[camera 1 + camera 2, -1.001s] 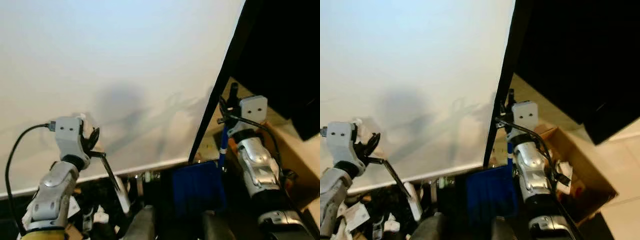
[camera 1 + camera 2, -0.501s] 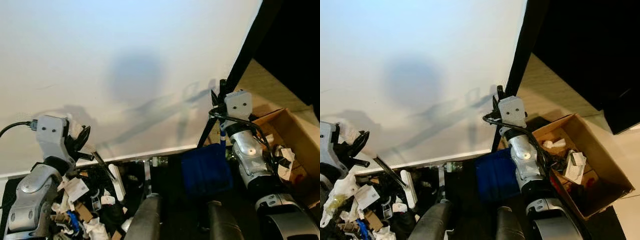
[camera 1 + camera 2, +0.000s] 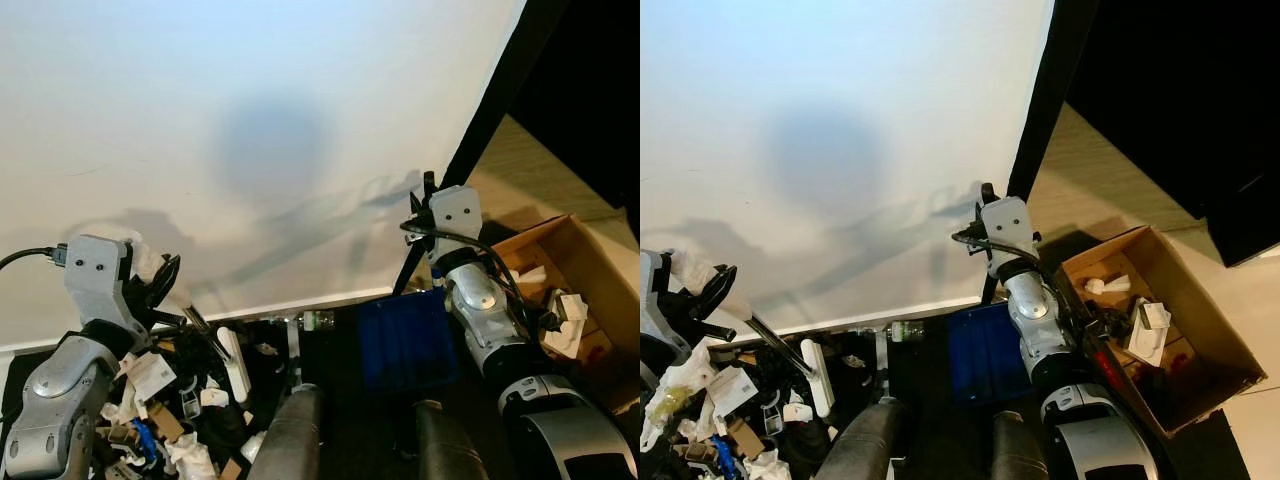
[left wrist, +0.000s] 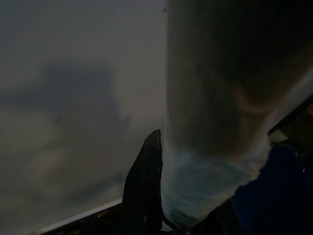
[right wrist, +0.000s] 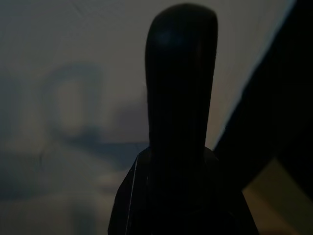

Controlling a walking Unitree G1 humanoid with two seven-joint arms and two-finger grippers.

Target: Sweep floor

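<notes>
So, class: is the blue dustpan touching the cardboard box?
Apart. The right eye view shows the blue dustpan left of the cardboard box, with the right arm between them.

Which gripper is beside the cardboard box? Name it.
The right gripper, raised against the white wall, beside the cardboard box. The left gripper is over the litter pile.

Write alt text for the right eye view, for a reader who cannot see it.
Facing a white wall, the robot's right gripper is raised above a blue dustpan, the left gripper above a litter pile. A cardboard box sits at right.
</notes>
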